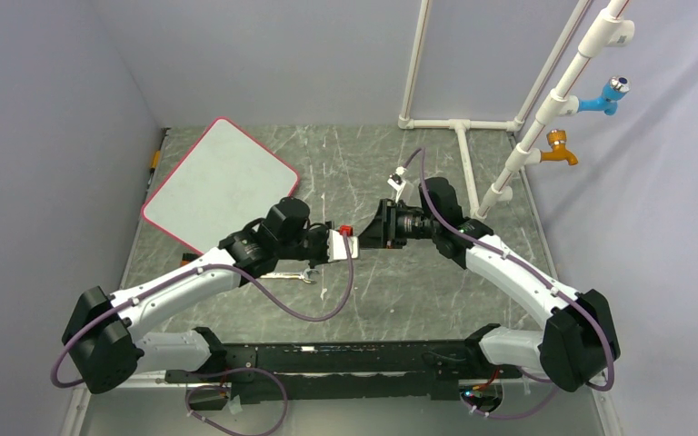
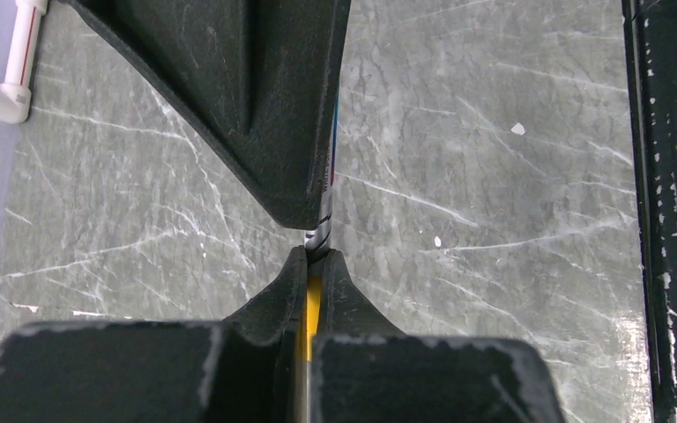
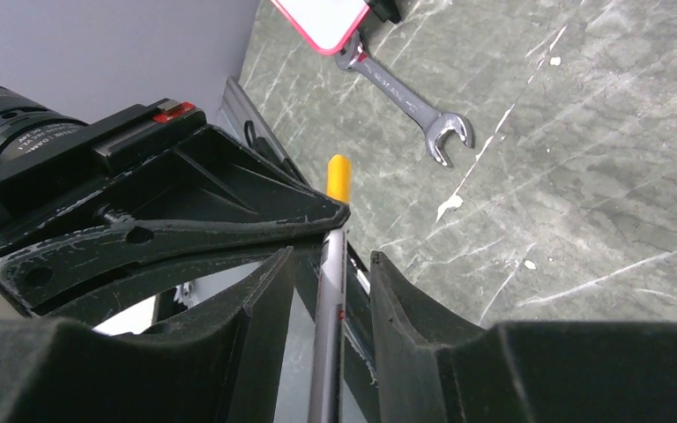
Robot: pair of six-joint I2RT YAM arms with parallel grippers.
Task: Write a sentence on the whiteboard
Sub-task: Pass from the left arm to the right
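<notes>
**Marker held between two grippers above mid-table**

The left gripper [image 2: 316, 257] has its jaws pressed together on a slim grey-barrelled marker with a yellow end [image 3: 333, 286]. In the left wrist view a thin yellow strip shows between its two black fingers. The right gripper [image 3: 331, 256] faces it from the opposite side. Its jaws are spread around the marker's grey barrel, with a narrow gap visible on each side in the right wrist view. The marker's yellow end pokes out past the left gripper's fingertips.

Both arms reach inward, and the grippers meet tip to tip above the middle of the grey-green marbled tabletop [image 1: 373, 163].

The flat rectangular white whiteboard with a red-pink rim [image 1: 218, 182] lies on the far left part of the table, turned at an angle to the edges, close to the left wall. It is apart from both grippers, and the left arm's elbow passes near its closest corner.

A silver open-ended steel wrench [image 3: 405, 97] lies on the table just below the left gripper. One end reaches the whiteboard's near corner.
</notes>
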